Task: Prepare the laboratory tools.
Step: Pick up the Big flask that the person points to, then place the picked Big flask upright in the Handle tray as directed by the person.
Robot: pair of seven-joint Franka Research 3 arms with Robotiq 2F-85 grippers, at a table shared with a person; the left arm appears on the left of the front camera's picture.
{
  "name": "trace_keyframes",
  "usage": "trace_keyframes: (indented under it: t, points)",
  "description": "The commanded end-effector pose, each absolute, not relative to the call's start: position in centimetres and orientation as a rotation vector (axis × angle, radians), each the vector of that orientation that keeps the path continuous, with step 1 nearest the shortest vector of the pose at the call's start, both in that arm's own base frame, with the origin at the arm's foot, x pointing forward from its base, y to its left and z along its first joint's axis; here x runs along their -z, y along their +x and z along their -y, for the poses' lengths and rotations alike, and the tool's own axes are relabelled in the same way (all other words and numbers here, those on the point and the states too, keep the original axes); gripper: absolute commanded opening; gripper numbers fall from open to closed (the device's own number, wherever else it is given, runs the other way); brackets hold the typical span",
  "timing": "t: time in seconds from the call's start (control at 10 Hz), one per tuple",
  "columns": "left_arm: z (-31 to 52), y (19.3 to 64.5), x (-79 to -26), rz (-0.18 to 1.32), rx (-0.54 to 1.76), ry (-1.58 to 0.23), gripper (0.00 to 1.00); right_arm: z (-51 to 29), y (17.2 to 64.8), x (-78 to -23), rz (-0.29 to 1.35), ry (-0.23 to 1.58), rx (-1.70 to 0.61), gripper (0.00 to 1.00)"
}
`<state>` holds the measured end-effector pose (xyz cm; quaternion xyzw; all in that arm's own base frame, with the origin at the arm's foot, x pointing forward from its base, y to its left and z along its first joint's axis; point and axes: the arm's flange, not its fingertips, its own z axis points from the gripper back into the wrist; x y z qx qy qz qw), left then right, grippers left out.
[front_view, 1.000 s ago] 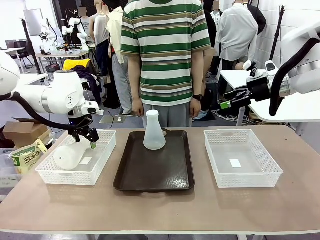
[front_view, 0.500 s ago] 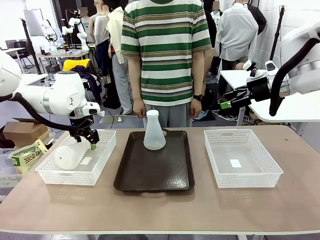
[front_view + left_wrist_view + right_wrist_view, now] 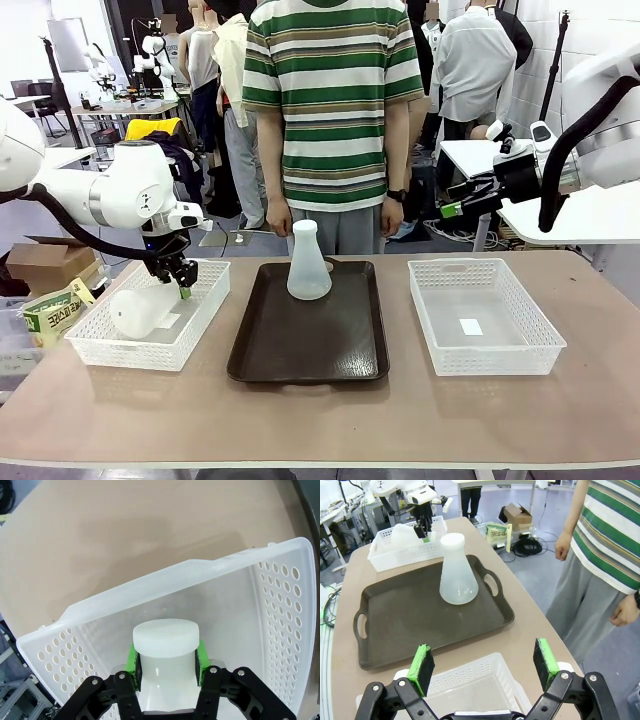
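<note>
While the left end effector clamps the lying flask's neck inside the left basket, the right end effector hangs wide; second flask upright on tray.

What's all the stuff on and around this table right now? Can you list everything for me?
flask in the basket: one, milky white, lying in the left basket, neck gripped
upright flask: one, milky white, standing at the tray's far end
tray: one, dark brown, table middle
left basket: one, white lattice, table's left
right basket: one, white lattice, table's right
table: one, tan
person: one, striped shirt, far side
left gripper: black with green pads, shut on the flask's neck
right gripper: open above the right basket
</note>
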<state>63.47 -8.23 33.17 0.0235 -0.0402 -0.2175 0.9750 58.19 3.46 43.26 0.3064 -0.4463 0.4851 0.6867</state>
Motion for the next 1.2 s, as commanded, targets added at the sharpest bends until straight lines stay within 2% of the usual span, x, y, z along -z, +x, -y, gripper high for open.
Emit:
trace_keyframes:
  t: [0.0, 0.2, 0.4, 0.5, 1.1]
  points:
    - [8.4, 63.4, -33.7, 0.087, 0.436, 0.082, 0.00, -3.5, 58.3, -43.4, 0.982, 0.682, -1.079, 1.00]
    - [8.7, 63.1, -33.5, 0.074, 0.451, 0.076, 0.00, -3.5, 58.3, -43.4, 0.982, 0.682, -1.079, 1.00]
    - [8.2, 61.5, -34.0, 0.028, 0.456, -0.062, 0.00, -3.5, 58.3, -43.4, 0.982, 0.682, -1.079, 1.00]
    - [8.7, 63.3, -33.2, 0.073, 0.447, 0.046, 0.00, -3.5, 58.3, -43.4, 0.982, 0.682, -1.079, 1.00]
    - [8.7, 63.3, -33.2, 0.073, 0.447, 0.046, 0.00, -3.5, 58.3, -43.4, 0.982, 0.682, -1.079, 1.00]
